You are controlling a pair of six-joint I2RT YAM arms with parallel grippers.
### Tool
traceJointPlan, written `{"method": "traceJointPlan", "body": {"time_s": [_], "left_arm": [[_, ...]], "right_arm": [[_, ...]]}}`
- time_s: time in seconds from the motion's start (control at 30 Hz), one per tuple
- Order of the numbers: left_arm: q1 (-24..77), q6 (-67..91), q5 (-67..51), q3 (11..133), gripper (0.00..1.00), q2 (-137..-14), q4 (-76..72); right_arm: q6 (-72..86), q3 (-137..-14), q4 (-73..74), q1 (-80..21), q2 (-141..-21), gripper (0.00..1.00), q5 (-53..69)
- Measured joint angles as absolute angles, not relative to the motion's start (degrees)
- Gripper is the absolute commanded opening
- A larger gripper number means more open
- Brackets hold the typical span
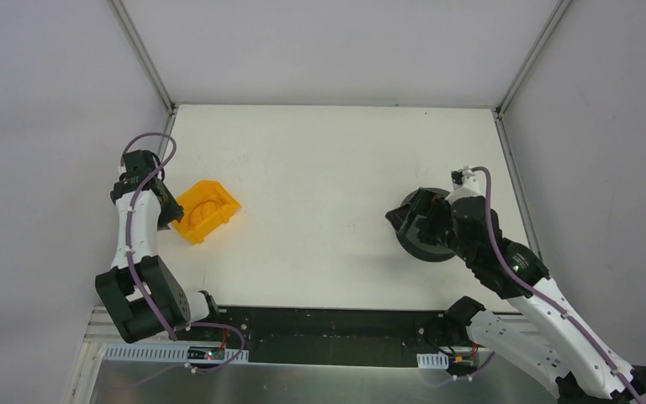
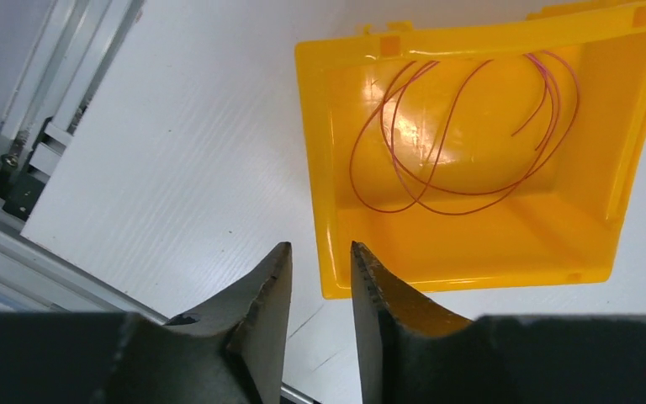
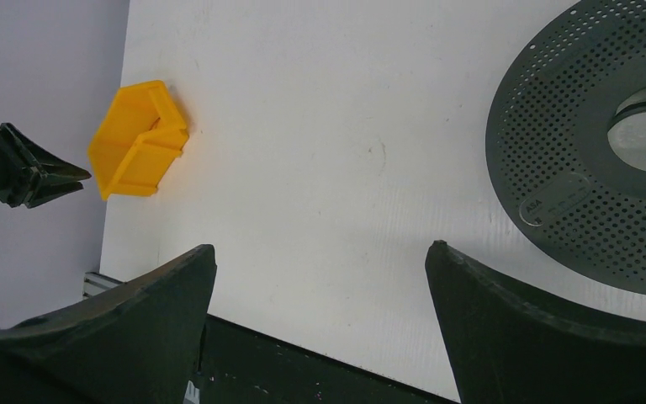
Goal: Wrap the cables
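Note:
The cable (image 2: 352, 172), a hair-thin reddish-brown wire, lies in loose loops inside the yellow bin (image 2: 471, 244). My left gripper (image 2: 320, 250) hovers just outside the bin's near corner, its jaws a narrow gap apart with nothing between them. From above, the left gripper (image 1: 171, 215) sits against the left side of the yellow bin (image 1: 208, 210). The dark grey perforated spool (image 3: 572, 168) lies flat on the table at the right. My right gripper (image 3: 321, 247) stands wide open and empty just left of it. In the top view the right gripper (image 1: 397, 220) partly covers the spool (image 1: 431, 244).
The white table (image 1: 320, 168) is fenced by aluminium posts (image 1: 143, 50) at the back corners and grey walls on both sides. A black strip (image 1: 328, 324) runs along the near edge between the arm bases. A metal rail (image 2: 25, 168) lies left of the bin.

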State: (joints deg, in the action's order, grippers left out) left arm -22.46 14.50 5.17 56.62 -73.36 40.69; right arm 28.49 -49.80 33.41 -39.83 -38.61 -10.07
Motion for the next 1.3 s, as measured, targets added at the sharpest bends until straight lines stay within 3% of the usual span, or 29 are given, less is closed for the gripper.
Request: {"method": "traceJointPlan", "body": {"time_s": [0.23,0.37,0.57,1.0,1.3], "left_arm": [[-21.82,14.92,6.94,60.05,0.37,-71.90,42.48],[-16.38,17.23,7.09,62.08,0.38,-72.14,42.30],[-12.78,21.08,5.74,67.11,0.38,-80.75,40.34],[-12.82,25.63,6.17,65.32,0.42,-91.33,38.79],[-12.82,26.50,6.22,63.26,0.34,-95.55,37.47]], "right_arm": [[27.42,-49.80,33.50,-39.83,-34.06,0.99,-9.08],[26.89,-49.80,33.01,-39.83,-33.71,0.99,-8.23],[25.93,-49.80,32.80,-39.83,-34.33,0.99,-7.84],[23.92,-49.80,32.27,-39.83,-34.59,0.99,-7.31],[22.39,-50.02,32.18,-39.83,-36.07,0.99,-7.25]]}}
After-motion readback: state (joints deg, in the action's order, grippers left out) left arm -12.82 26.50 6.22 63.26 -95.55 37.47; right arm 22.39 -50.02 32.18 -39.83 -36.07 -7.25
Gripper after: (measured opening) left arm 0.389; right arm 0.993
